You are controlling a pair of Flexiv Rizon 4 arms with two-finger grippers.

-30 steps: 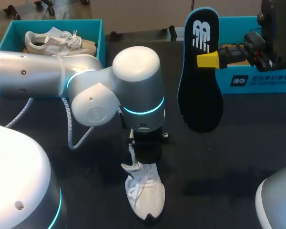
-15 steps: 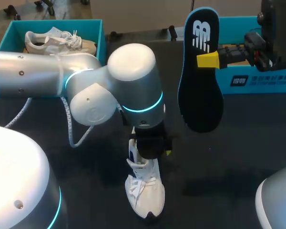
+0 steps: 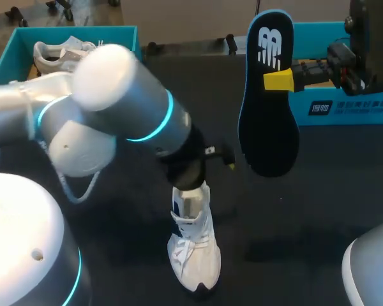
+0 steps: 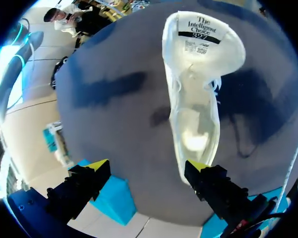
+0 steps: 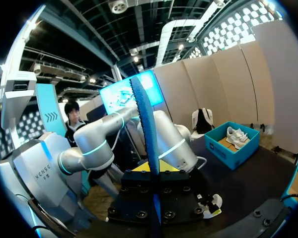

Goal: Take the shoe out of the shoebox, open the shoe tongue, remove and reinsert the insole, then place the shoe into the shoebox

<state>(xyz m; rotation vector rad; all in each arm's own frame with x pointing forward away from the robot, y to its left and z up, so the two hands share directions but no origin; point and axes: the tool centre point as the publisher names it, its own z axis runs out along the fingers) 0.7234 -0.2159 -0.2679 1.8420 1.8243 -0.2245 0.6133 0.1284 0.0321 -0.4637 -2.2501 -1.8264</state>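
Over the black table point(image 3: 319, 191), the left arm point(image 3: 121, 102) hangs, left gripper point(image 4: 148, 165) spread and empty. The right gripper point(image 3: 281, 80) clamps the blue insole point(image 3: 268, 95) upright near the far edge. The white shoe point(image 3: 193, 252) lies by the near edge. Reinsertion looks next, which calls for lowering the insole toe-first into the shoe's opening.

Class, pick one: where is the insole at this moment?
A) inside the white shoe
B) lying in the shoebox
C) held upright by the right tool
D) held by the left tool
C: the right tool is shut on the insole, which stands on end; the left tool is open.
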